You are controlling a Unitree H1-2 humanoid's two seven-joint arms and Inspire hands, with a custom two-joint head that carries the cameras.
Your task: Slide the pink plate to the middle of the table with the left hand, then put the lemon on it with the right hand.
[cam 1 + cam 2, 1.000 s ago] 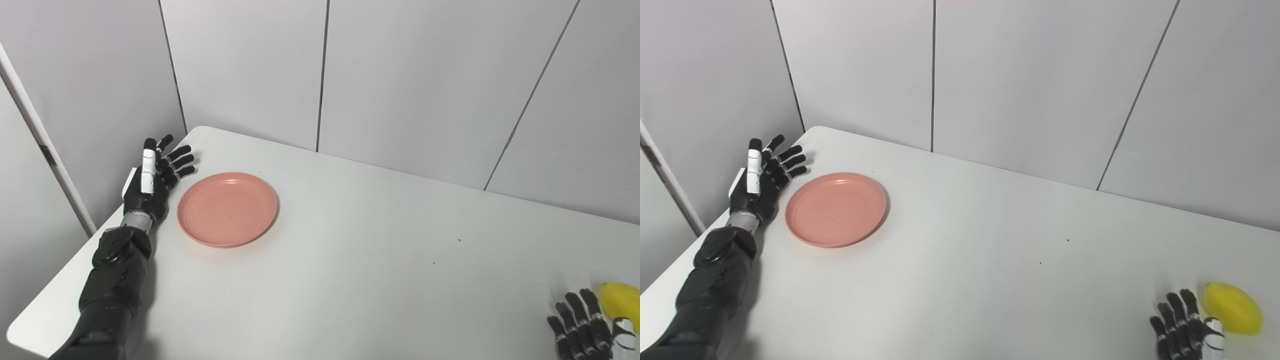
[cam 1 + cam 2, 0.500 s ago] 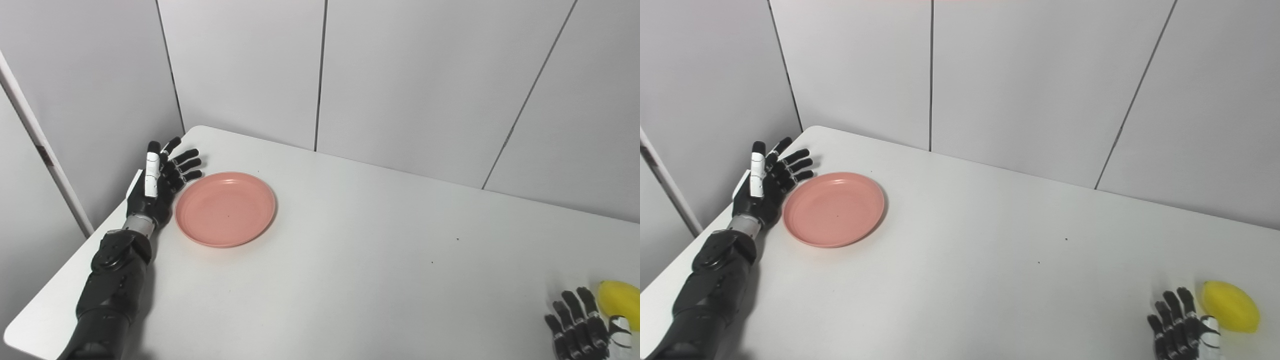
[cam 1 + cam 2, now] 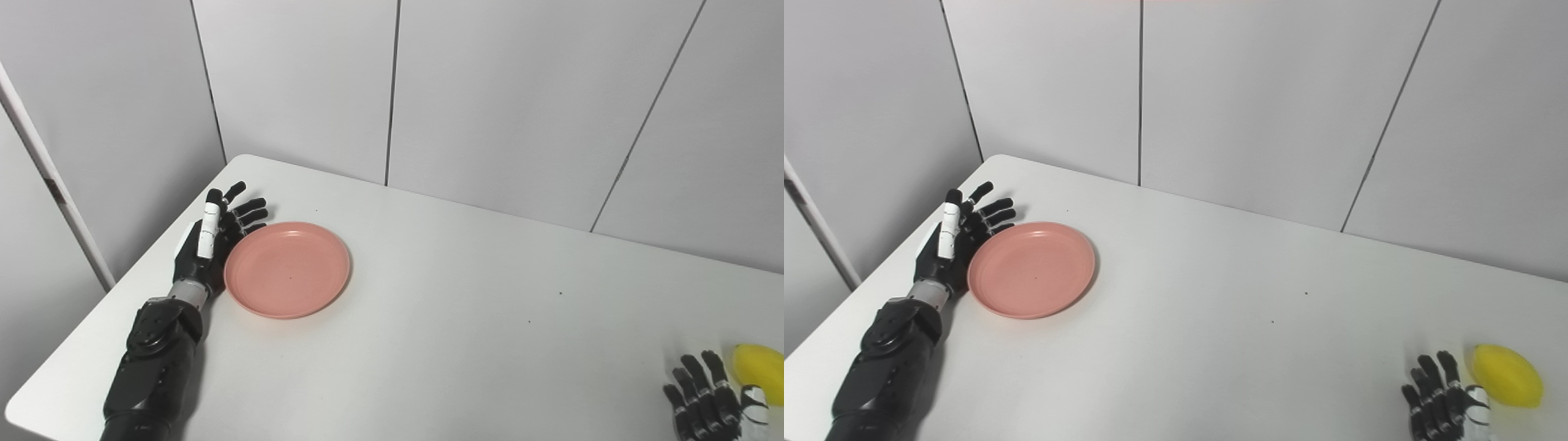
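The pink plate (image 3: 287, 269) lies flat on the left part of the white table (image 3: 441, 331). My left hand (image 3: 211, 242) stands on edge against the plate's left rim, open, fingers stretched toward the back. At the front right corner lies the yellow lemon (image 3: 1507, 383). My right hand (image 3: 1442, 407) rests open just left of the lemon, not touching it, with its wrist cut off by the bottom edge.
Grey wall panels (image 3: 490, 92) close off the table's back and left sides. The table's left edge (image 3: 92, 318) runs close beside my left forearm (image 3: 153, 367). A few small dark specks (image 3: 559, 293) dot the surface.
My left hand has come against the plate's left rim and pushed it a little to the right and toward me. The right hand has shifted slightly left; the lemon has not moved.
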